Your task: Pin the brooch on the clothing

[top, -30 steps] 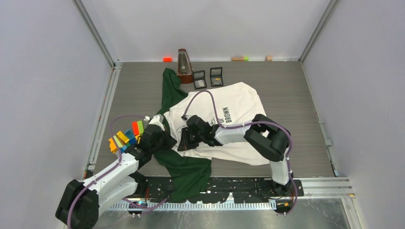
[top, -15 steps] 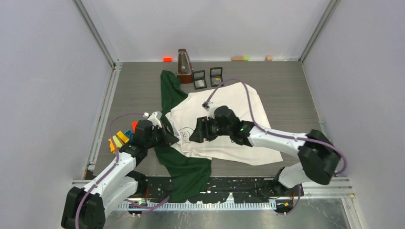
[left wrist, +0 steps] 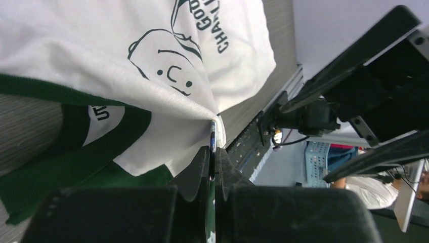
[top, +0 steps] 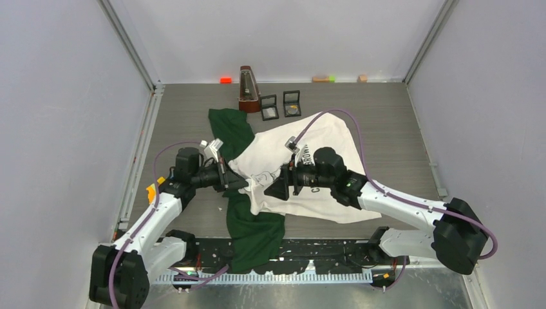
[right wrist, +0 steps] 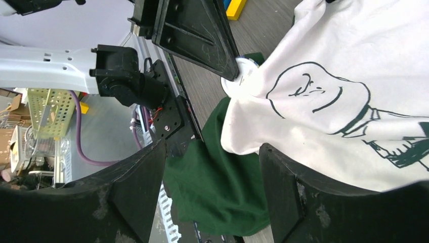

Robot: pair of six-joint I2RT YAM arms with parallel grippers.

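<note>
The clothing [top: 325, 138], a white T-shirt with dark green sleeves, lies crumpled mid-table with its cartoon face [right wrist: 313, 96] showing. My left gripper [top: 239, 183] [left wrist: 213, 150] is shut on the brooch, pinching it together with a raised fold of white cloth. The brooch is a thin disc, edge-on in the left wrist view [left wrist: 213, 132] and round and white in the right wrist view [right wrist: 242, 76]. My right gripper [top: 275, 189] [right wrist: 210, 187] stands open just right of that fold, with nothing between its fingers.
A wooden metronome [top: 248, 90] and two small black boxes [top: 269, 107] [top: 291, 103] stand behind the shirt. Coloured blocks [top: 152, 192] lie under the left arm, and small blocks [top: 225, 80] [top: 322, 78] sit along the back wall.
My right gripper has opened and drawn back to the right, off the fold. The left gripper, still shut, has risen, and the shirt lies in much the same place on the table.
</note>
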